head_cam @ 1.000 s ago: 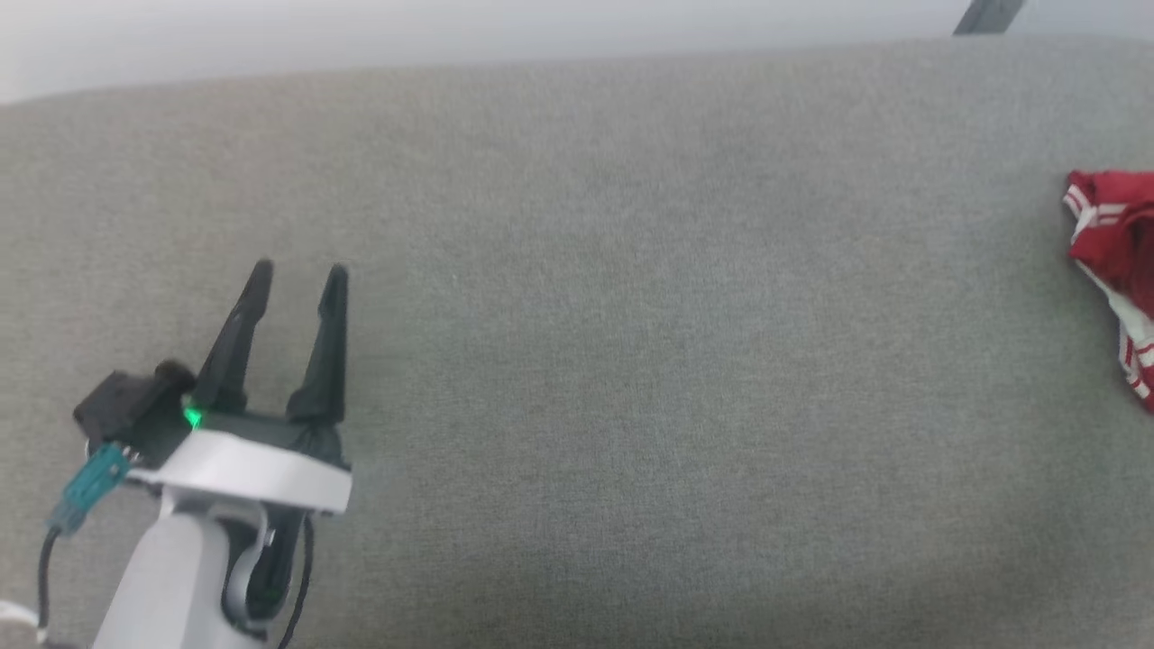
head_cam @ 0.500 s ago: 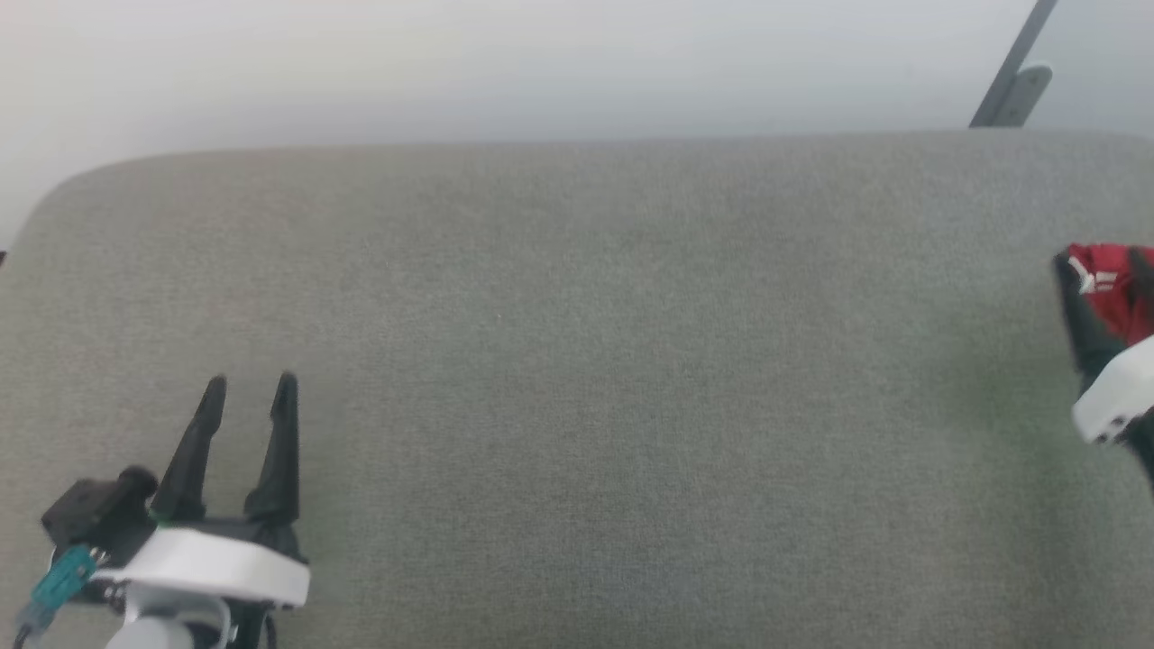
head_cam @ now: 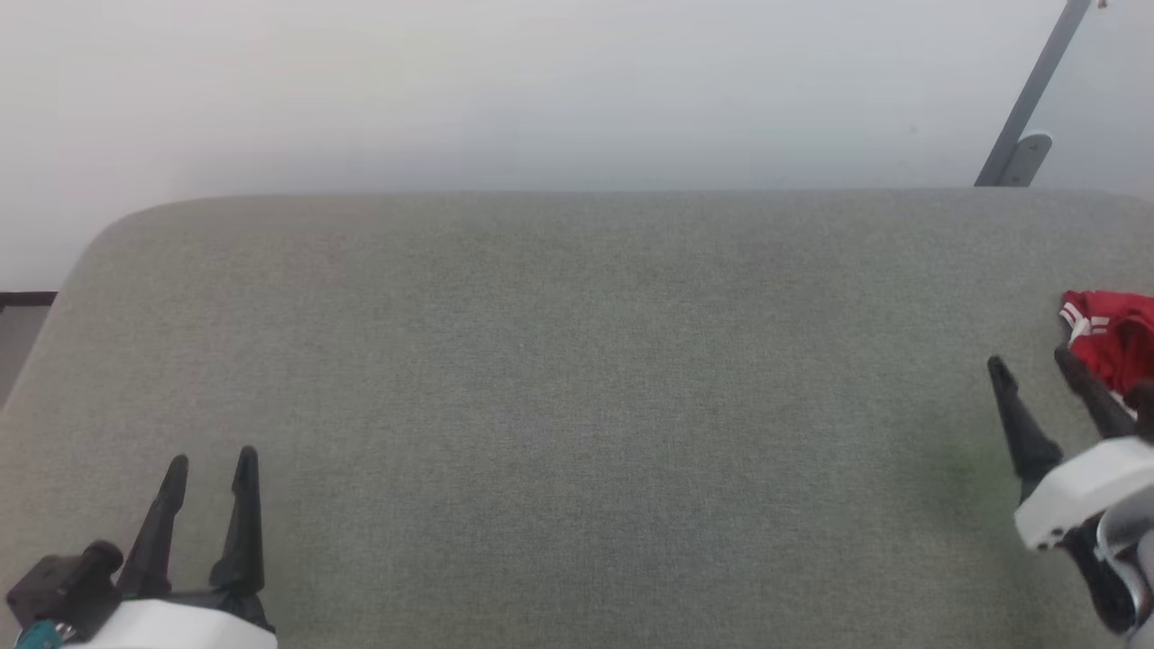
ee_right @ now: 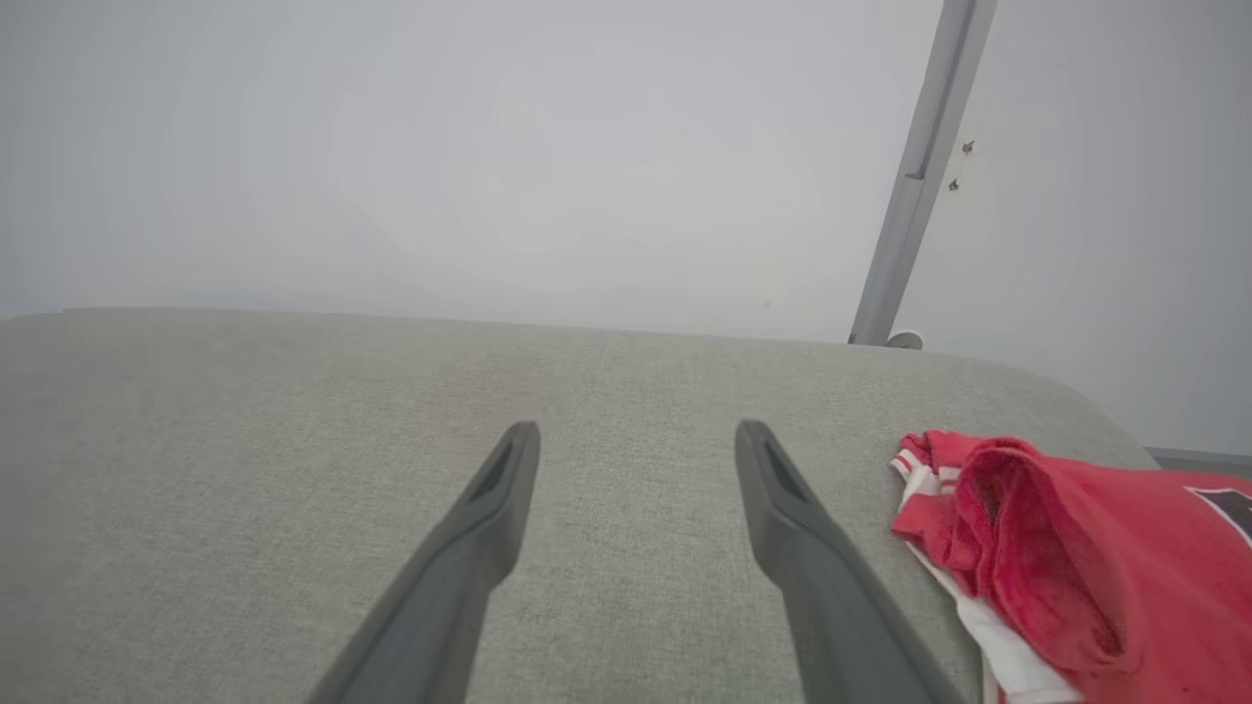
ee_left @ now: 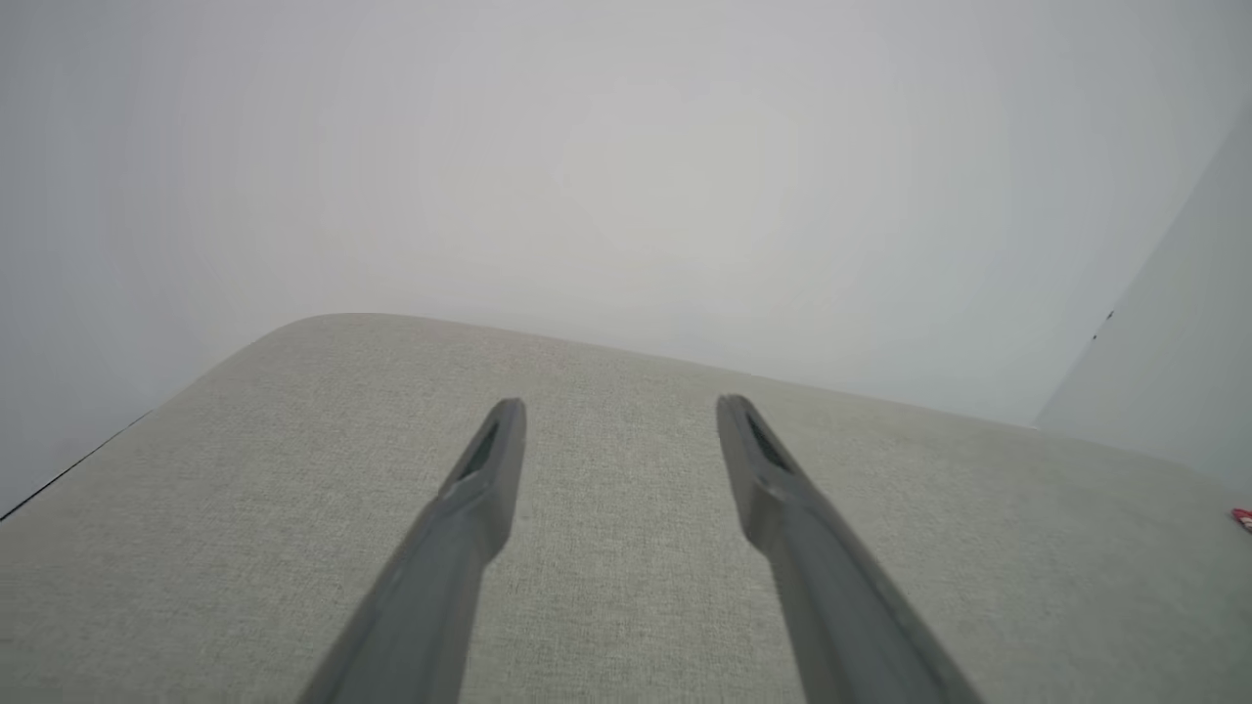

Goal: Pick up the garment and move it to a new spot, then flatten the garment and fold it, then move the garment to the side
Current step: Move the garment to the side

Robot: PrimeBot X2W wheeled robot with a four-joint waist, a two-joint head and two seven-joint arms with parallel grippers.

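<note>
The garment [head_cam: 1113, 342] is a crumpled red jersey with white-and-red striped trim, lying at the far right of the grey table [head_cam: 577, 379]. In the right wrist view the garment [ee_right: 1066, 548] bunches at the lower right, a dark patch of lettering at its edge. My right gripper [head_cam: 1030, 362] stands open just left of it, the right finger close to the cloth; in its own view the right gripper [ee_right: 636, 430] holds nothing. My left gripper [head_cam: 210, 457] is open at the lower left, far from the garment, and the left gripper [ee_left: 619, 406] is empty over bare cloth.
The table has rounded far corners and a pale wall behind it. A grey metal bar [head_cam: 1028, 108] leans against the wall at the back right. A sliver of red [ee_left: 1242, 516] shows at the right edge of the left wrist view.
The head camera has tilted up, bringing the wall and the table's far edge into view. My right gripper has come into the picture beside the garment. Both grippers stay open.
</note>
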